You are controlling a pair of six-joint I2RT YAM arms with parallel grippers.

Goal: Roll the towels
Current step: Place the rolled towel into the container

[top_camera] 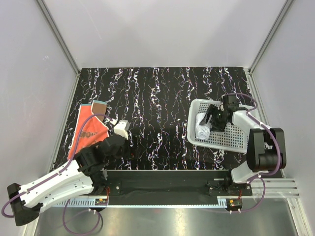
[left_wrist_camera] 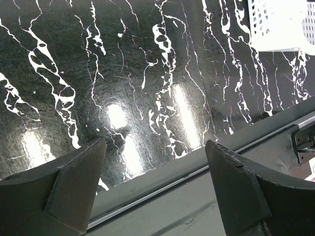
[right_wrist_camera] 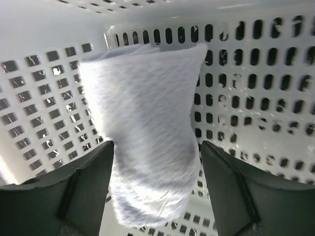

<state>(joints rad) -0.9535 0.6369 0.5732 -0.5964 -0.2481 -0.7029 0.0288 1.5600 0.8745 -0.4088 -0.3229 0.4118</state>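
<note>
Toward the right of the black marbled worktop (top_camera: pixel 162 98), a white perforated basket (top_camera: pixel 231 140) holds the white towel (right_wrist_camera: pixel 147 132). The towel is rolled into a short cylinder and lies near the basket's left end. The right fingers (right_wrist_camera: pixel 231 191) reach down into the basket and stand spread wide, one on each side of the roll. The roll fills nearly the whole gap between them. Whether the pads press it cannot be told from the wrist view, where the cloth is blurred.

On the left side of the worktop, the orange towel (top_camera: pixel 88 130) lies flat and unrolled. It has dark print on its face, and a far corner is turned over to show a brownish reverse. The left fingers (left_wrist_camera: pixel 74 187) hover just to the right of that towel, wide apart with nothing between them. Below them are only the marbled surface and the rail (left_wrist_camera: pixel 162 196) along the near edge.
</note>
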